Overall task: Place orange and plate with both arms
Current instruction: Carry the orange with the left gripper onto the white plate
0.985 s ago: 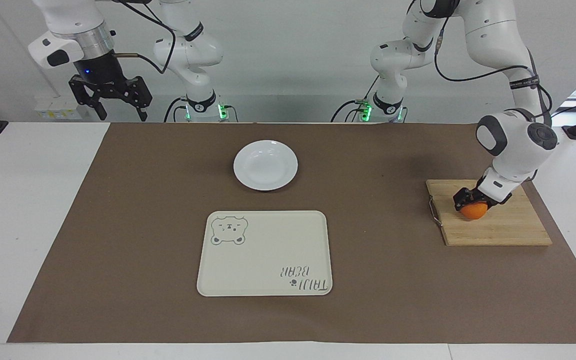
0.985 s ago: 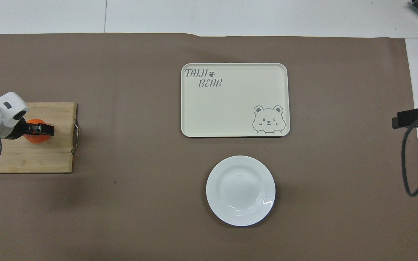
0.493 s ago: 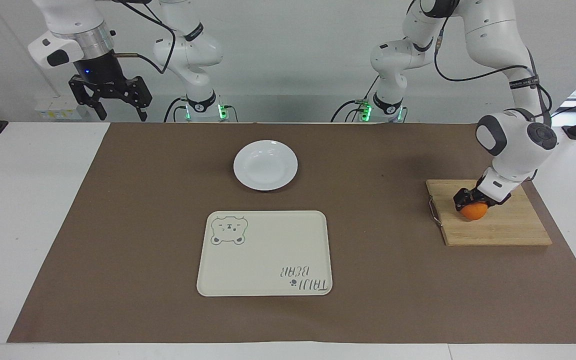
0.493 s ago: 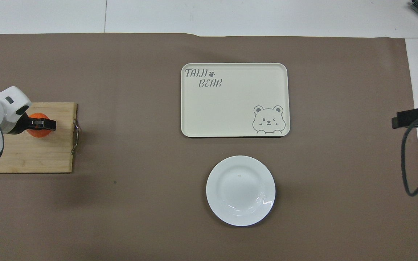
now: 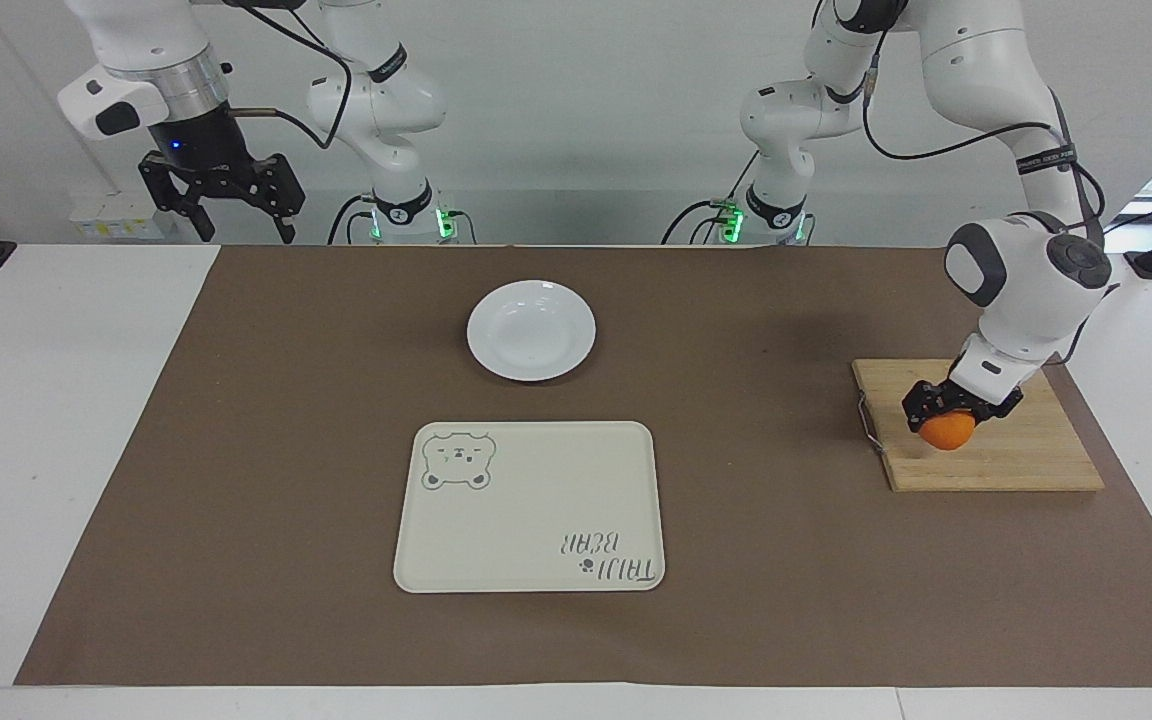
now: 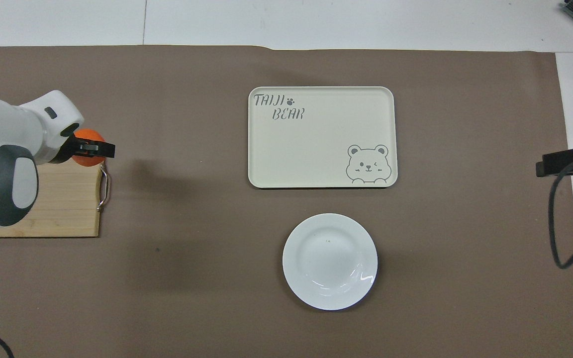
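Fingers of left gripper (image 5: 946,412) clamped on the orange (image 5: 947,431), raised just over cutting board (image 5: 996,460). Right gripper (image 5: 228,205) waits, fingers spread. Plate (image 5: 531,330) untouched on desk, nearer the robots than tray (image 5: 536,520). Both placements remain.

plate (image 5: 531,330): glossy white | orange (image 5: 947,431): matt, dimpled | cutting board (image 5: 996,455): bare wood, metal handle | mat (image 5: 786,560): matt brown paper
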